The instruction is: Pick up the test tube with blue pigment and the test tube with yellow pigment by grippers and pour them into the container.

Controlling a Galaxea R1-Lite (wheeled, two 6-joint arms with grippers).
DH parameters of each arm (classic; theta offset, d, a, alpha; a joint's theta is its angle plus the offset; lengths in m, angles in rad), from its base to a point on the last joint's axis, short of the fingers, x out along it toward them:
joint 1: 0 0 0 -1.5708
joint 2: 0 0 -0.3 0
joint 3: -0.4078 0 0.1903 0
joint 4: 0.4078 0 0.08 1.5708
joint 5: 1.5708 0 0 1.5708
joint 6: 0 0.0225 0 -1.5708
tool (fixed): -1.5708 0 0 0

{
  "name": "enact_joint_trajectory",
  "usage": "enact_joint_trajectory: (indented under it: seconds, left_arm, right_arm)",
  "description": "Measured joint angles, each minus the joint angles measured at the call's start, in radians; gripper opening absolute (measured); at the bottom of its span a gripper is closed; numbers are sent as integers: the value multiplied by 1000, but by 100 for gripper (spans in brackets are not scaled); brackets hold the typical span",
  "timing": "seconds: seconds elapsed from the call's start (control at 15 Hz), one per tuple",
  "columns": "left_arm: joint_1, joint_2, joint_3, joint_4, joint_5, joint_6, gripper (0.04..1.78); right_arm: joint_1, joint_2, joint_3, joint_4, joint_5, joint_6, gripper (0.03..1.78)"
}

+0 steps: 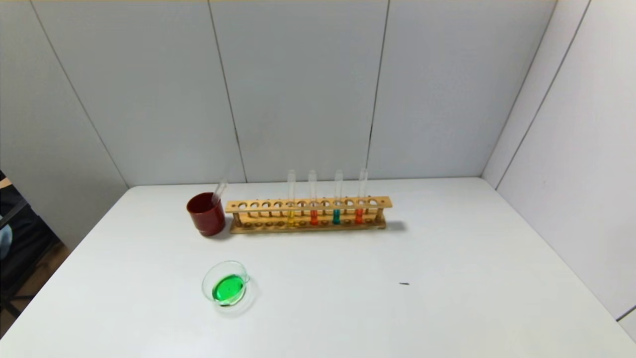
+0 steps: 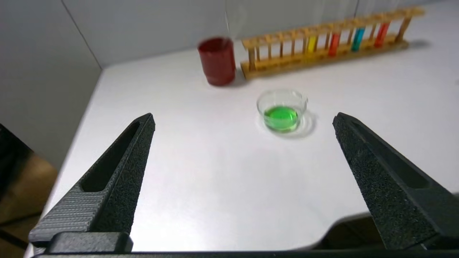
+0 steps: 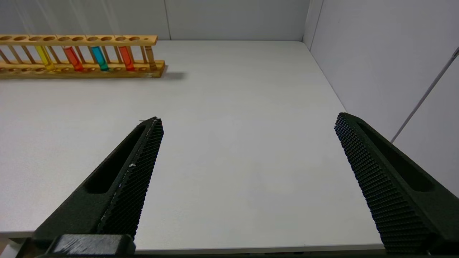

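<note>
Both grippers, left gripper point(image 2: 244, 118) and right gripper point(image 3: 247, 120), hang well above the table, fingers wide, holding nothing. Green liquid sits in the container point(image 1: 226, 283), suggesting pours happened; the blue tube point(image 1: 337, 199) and yellow tube point(image 1: 291, 199) stand upright in the wooden rack point(image 1: 308, 214), well apart from both.

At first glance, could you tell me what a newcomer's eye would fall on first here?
The bright green liquid in the container near the table's front left stands out first. Behind it, the wooden rack holds yellow, orange-red and blue-teal tubes, with a dark red cup at its left end.
</note>
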Motion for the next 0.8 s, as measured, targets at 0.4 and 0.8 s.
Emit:
enact_joint_trajectory:
  seconds: [0.4, 0.8]
  left_arm:
    - [-4, -39, 96, -17, 120, -73, 175]
    - [-4, -41, 101, 1, 134, -69, 175]
  right_arm:
    - [0, 0, 0, 0, 0, 0, 175]
    - [0, 0, 0, 0, 2, -10, 175]
